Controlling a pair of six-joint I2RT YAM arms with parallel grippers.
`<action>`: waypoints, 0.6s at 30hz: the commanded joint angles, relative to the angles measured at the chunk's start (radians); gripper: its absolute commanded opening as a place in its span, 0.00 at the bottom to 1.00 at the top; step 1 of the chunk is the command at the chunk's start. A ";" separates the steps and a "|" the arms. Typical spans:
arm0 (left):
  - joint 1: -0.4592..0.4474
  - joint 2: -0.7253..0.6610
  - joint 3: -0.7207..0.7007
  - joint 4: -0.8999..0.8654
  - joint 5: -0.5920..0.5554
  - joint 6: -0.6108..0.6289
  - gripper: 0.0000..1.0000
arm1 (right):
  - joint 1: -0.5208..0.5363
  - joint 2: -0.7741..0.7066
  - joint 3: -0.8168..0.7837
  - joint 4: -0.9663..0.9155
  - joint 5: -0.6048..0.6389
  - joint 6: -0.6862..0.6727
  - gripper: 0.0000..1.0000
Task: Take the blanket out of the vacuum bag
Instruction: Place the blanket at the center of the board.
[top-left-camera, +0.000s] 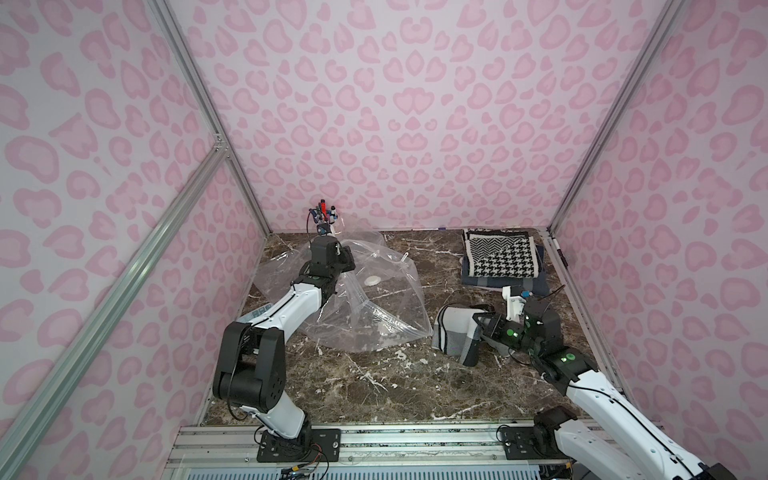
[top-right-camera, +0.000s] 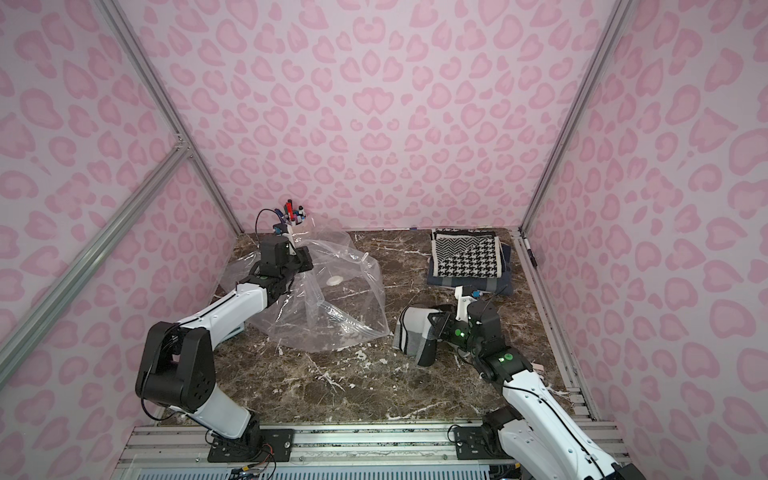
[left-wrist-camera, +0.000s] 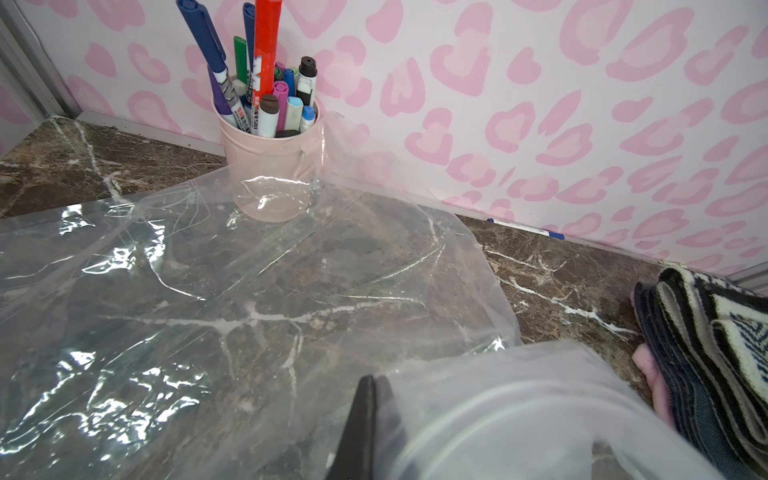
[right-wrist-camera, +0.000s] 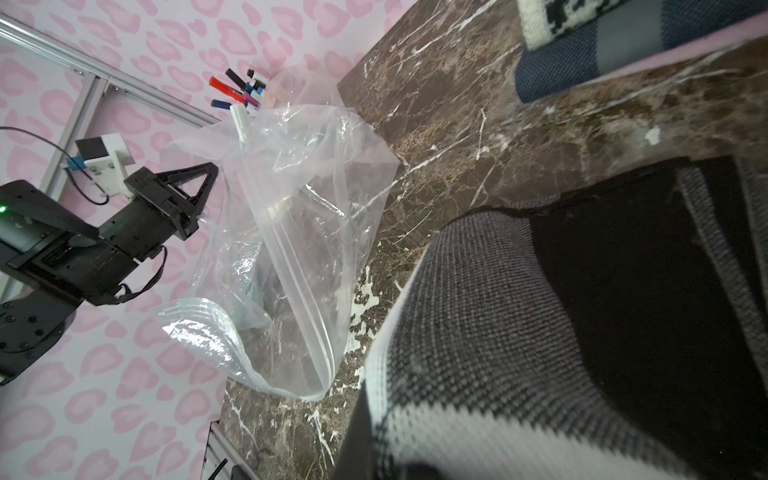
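Marble table (top-left-camera: 374, 386), pink spotted walls (top-left-camera: 415, 104). The bag (top-left-camera: 374, 307) lies crumpled left of centre, with the left gripper (top-left-camera: 349, 262) pinched shut on its raised far edge. The blanket (top-left-camera: 455, 332) is outside, just beside the bag's near corner, clamped in the right gripper (top-left-camera: 482, 322).

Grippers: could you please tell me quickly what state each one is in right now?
Left gripper: closed, pinching the vacuum bag.
Right gripper: closed, holding the grey blanket.
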 joint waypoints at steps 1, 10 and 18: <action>0.001 -0.014 -0.005 0.025 0.001 -0.007 0.04 | 0.011 0.010 -0.023 0.024 0.032 0.019 0.00; 0.000 -0.016 -0.015 0.033 0.010 -0.011 0.04 | 0.103 -0.060 -0.224 -0.063 0.265 0.174 0.00; 0.000 -0.003 -0.014 0.039 0.018 -0.010 0.04 | 0.108 -0.303 -0.203 -0.319 0.531 0.268 0.00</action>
